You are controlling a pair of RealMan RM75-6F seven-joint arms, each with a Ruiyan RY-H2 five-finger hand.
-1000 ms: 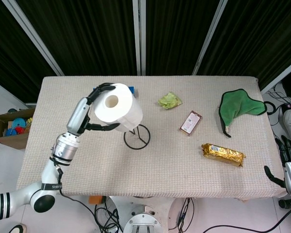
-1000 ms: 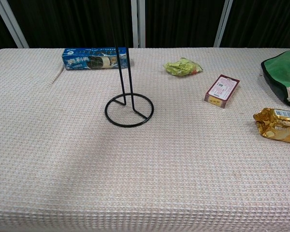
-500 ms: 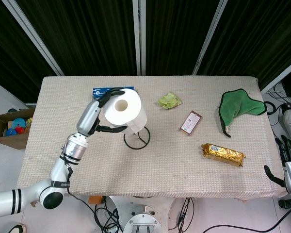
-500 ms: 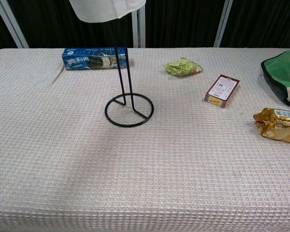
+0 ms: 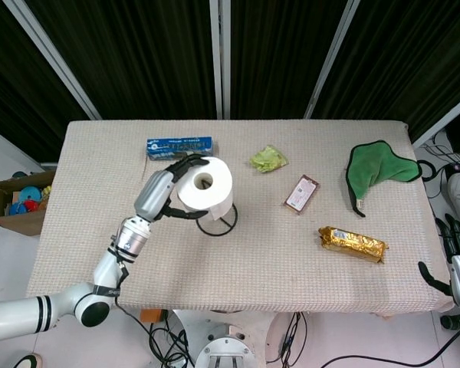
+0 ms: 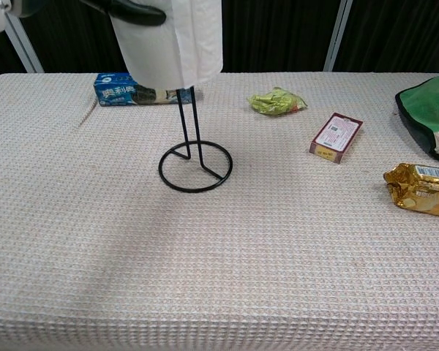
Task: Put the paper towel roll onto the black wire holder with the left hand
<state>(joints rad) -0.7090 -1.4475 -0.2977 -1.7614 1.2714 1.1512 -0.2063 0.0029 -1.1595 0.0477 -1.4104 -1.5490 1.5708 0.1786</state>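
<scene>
My left hand grips the white paper towel roll from its left side, fingers wrapped round it. The roll is upright, threaded partway down the twin upright rods of the black wire holder, well above the round base ring. In the head view the rod tips show inside the roll's core hole and the holder's base peeks out below the roll. In the chest view the roll and dark fingers show at the top edge. My right hand hangs off the table's right edge, holding nothing, fingers apart.
A blue cookie box lies behind the holder. A green crumpled wrapper, a small dark red packet, a gold foil pack and a green cloth lie to the right. A cardboard box stands left of the table.
My left hand has carried the roll rightward and down over the holder's rods; the roll has come lower into the chest view. The right hand has not moved.
</scene>
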